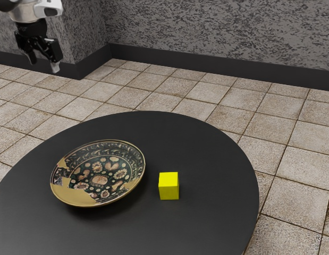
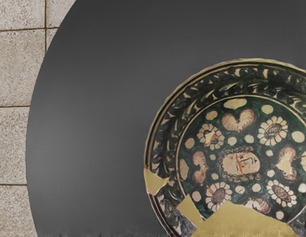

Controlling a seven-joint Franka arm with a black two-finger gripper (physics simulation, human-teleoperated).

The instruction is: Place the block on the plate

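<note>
Block (image 1: 168, 187) not held: my gripper (image 1: 44, 65) hangs at the upper left of the exterior frame, fingers spread, nothing between them, well apart from the table (image 1: 201, 151). Probably kept high and open so I can line up before reaching down. Next out, left of centre and lower in that frame: plate (image 1: 99, 179), wide, shallow, raised rim, patterned, nothing in it. Broad bowl should keep a block in, I'd judge; sloped edge could tip it, so aim for the middle. Block, yellow, sits just beside the plate, right of it in the exterior frame, upright on the tabletop, sides free for a grasp. Placing not done; approach and pick come first. Tiled floor (image 1: 292, 175) beyond.
</note>
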